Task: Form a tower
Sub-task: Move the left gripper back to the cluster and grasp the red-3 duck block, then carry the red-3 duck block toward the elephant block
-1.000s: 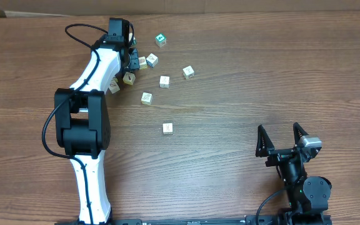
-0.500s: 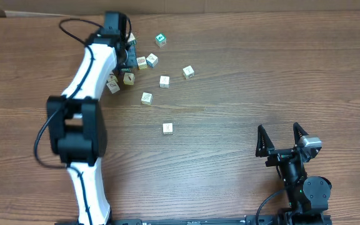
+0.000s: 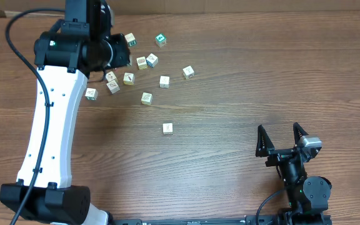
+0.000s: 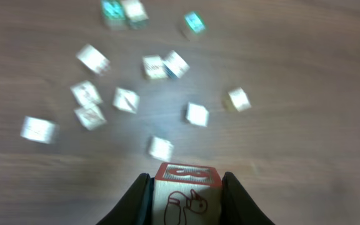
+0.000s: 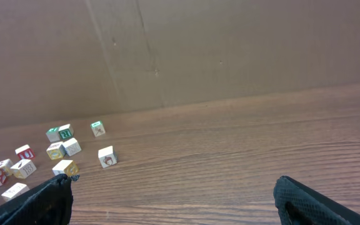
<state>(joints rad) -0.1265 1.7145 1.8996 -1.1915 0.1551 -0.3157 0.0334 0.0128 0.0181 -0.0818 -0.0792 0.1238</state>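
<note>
Left gripper (image 4: pixel 186 201): closed on one pale wooden cube (image 4: pixel 186 181), a finger (image 4: pixel 137 195) flat against each side. Cube's top face carries a red print, its near face a small red-and-black figure.
Left arm (image 3: pixel 49 125): white, reaching along the left side of the table (image 3: pixel 242 75) to the far-left corner; held cube is up off the wood, above the scatter.
Right gripper (image 3: pixel 278 132): jaws spread as wide as they go, nothing between them, parked near the front-right of the table, well apart from every cube.
Loose cubes (image 3: pixel 146 97): scattered singly at far left of the table, some just beside one another; the left wrist view blurs them.
Green-printed cube (image 3: pixel 160 40): at the far edge of the scatter.
Lone cube (image 3: pixel 167 128): apart from the rest, toward the table's middle.
Tower: not built; each cube in view lies flat on the wood, none on top of another.
Backdrop (image 5: pixel 230 50): brown cardboard wall behind the table.
</note>
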